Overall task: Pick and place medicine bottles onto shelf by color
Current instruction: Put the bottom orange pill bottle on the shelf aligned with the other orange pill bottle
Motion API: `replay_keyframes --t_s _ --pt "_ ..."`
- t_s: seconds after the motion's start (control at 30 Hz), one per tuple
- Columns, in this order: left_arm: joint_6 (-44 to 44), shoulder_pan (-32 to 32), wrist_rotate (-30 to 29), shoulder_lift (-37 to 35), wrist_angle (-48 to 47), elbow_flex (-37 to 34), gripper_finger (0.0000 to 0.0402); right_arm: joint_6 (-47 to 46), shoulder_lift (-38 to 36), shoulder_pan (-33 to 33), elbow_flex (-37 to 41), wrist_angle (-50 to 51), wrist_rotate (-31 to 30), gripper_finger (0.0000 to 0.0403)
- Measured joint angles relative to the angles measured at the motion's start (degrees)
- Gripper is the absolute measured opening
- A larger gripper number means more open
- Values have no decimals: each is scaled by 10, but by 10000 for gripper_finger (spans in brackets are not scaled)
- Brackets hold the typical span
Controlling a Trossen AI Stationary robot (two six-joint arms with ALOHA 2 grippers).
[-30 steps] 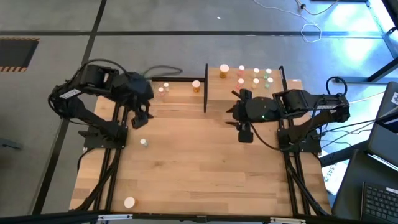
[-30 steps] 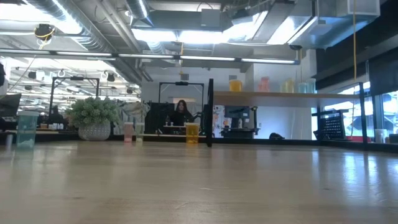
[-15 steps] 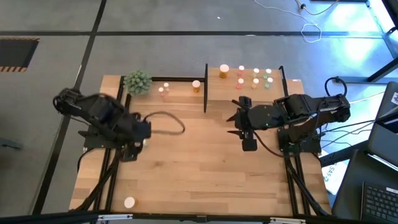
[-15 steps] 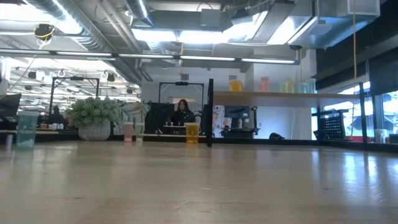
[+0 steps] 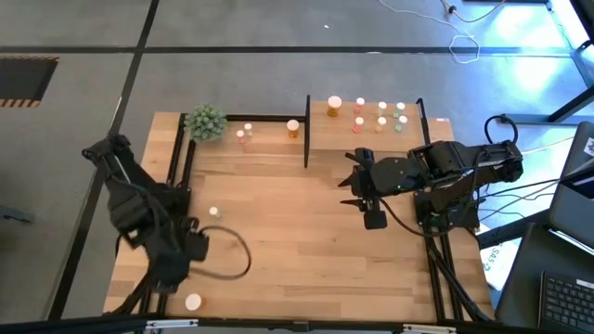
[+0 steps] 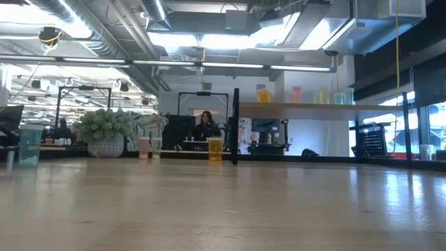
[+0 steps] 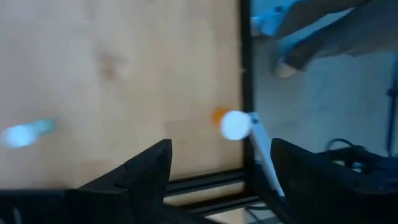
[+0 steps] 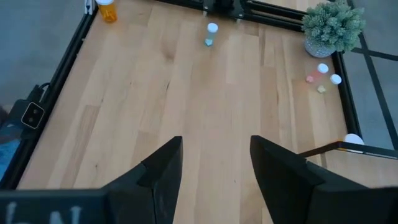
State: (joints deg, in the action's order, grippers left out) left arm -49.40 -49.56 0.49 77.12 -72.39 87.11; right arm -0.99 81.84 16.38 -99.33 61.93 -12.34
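The left gripper (image 5: 176, 264) hangs over the near left part of the large wooden tabletop (image 5: 297, 250), its dark fingers (image 7: 149, 171) spread apart with nothing between them. Just ahead of it, by the table's black edge rail, stands a larger orange medicine bottle with a pale cap (image 7: 231, 123). A small green medicine bottle with a white cap (image 5: 214, 212) stands a little way behind this gripper, toward the table's middle.

The right gripper (image 5: 374, 219) hovers over the right half of the table, fingers parted and empty. Just behind it lies the light-wood shelf board framed by thin black posts (image 5: 408, 119), carrying several small bottles. Far across from it sit a green fuzzy plant ball in a pot (image 8: 331, 26) and two small bottles, one pink and one pale yellow.
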Motion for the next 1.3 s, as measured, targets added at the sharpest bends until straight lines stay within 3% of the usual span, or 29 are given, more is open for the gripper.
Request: replay_keyframes --t_s 0.27,0.47,0.67,1.0,1.3 --pt "-69 -112 -69 0 172 -106 268 -3 0 0 0 -25 0 190" --pt "-105 -163 -108 0 233 -181 268 -2 0 0 0 -45 0 190" --pt "-105 -175 -124 0 278 -249 268 -2 0 0 0 -44 0 190" --pt "-120 -180 -125 2 433 -347 268 0 0 0 0 -43 -1 190" --pt "-130 -197 -130 46 466 -363 268 0 0 0 0 -42 -1 190"
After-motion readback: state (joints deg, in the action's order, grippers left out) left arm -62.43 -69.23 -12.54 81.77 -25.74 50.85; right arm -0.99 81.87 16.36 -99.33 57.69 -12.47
